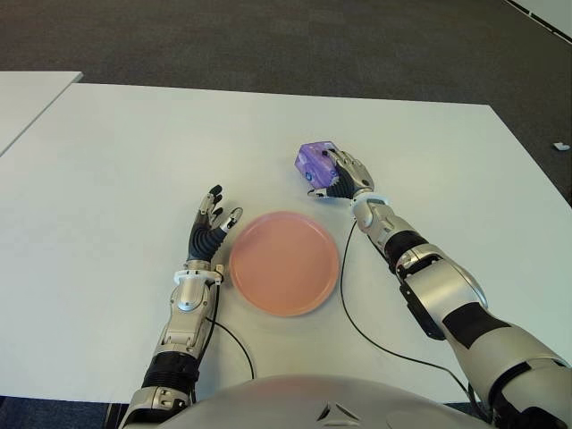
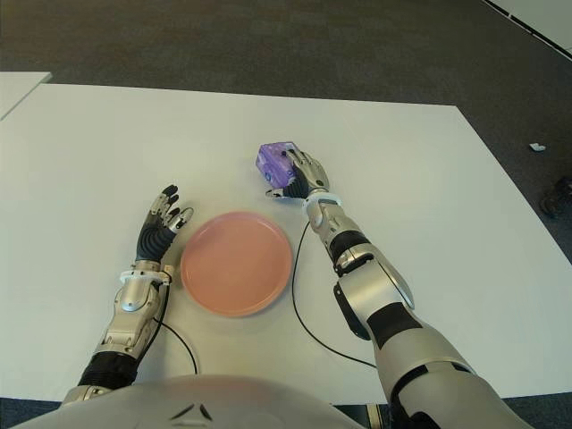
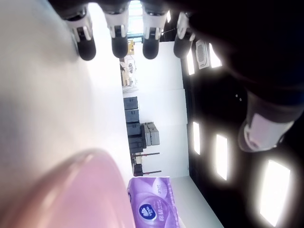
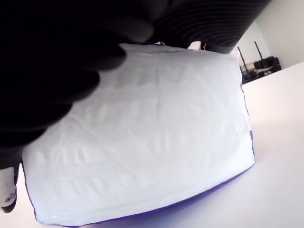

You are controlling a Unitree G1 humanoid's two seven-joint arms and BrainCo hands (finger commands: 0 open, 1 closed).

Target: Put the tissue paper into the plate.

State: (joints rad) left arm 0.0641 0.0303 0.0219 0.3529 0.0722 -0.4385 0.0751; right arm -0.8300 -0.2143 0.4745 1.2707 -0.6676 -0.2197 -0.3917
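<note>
The tissue paper (image 1: 315, 164), a purple plastic-wrapped pack, shows against the white surface (image 1: 116, 170) just beyond the pink plate (image 1: 284, 262), toward the robot's right. The right hand (image 1: 338, 175) is open at the pack, fingers over its near side; the right wrist view is filled by the pack's pale wrapping and dark fingers in front of it. The left hand (image 1: 212, 223) shows just left of the plate, fingers extended and spread, holding nothing. A thin black cable (image 1: 357, 335) runs across the surface beside the right forearm. Beyond the surface lies dark grey carpet (image 1: 268, 40), and a second white table's corner (image 1: 31, 98) is cut off at the far left. Whether the pack is lifted or touching the surface cannot be told
</note>
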